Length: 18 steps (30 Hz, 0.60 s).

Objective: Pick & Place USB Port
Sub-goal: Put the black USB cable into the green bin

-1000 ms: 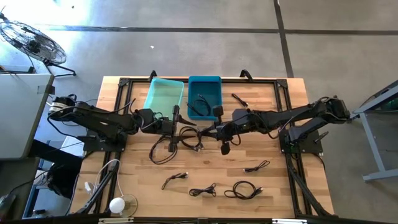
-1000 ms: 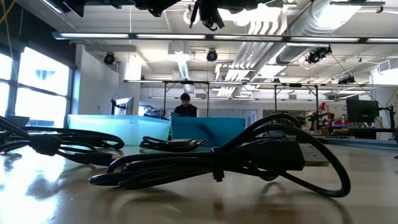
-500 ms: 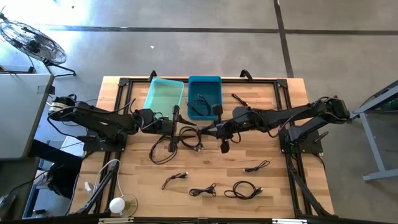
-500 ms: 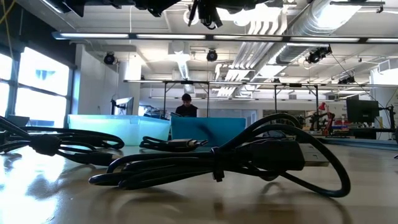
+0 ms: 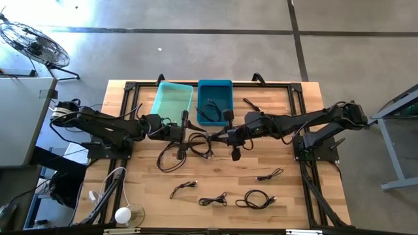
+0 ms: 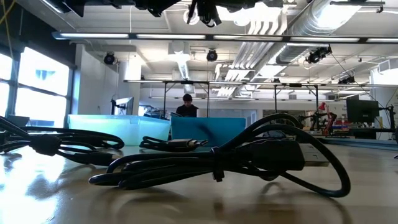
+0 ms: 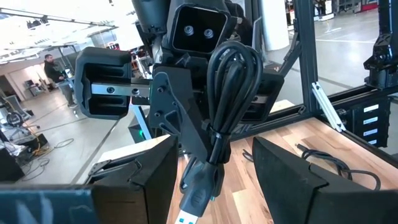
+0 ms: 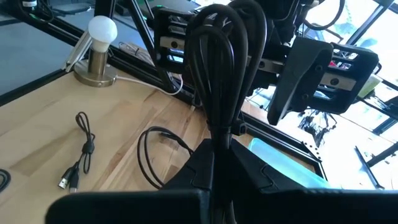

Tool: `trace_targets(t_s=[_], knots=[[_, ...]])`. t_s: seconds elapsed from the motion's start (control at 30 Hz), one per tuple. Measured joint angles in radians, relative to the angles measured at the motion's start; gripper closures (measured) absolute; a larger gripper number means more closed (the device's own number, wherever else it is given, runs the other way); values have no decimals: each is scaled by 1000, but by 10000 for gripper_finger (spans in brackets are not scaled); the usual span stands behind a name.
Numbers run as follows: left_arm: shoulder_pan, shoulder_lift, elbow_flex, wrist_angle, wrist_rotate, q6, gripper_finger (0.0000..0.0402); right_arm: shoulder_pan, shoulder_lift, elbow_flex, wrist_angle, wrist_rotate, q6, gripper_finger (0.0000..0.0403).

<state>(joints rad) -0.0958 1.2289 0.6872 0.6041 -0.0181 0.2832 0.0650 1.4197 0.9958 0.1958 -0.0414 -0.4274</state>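
Your right hand is pinched tight on a bundled USB cable, held up above mid-desk just in front of the blue bin. Your left hand faces it, fingers spread wide with nothing in them, the plug end hanging between them. My call: it's a handover, so centre on the tied waist of the bundle, clamp firmly before the right lets go, and mind loops snagging.
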Motion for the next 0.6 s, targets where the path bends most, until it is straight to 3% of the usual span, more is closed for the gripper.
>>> trace_targets(t_s=[0.6], knots=[[0,0,0,55,13,0,199,0,0,0,4,5,9,387]])
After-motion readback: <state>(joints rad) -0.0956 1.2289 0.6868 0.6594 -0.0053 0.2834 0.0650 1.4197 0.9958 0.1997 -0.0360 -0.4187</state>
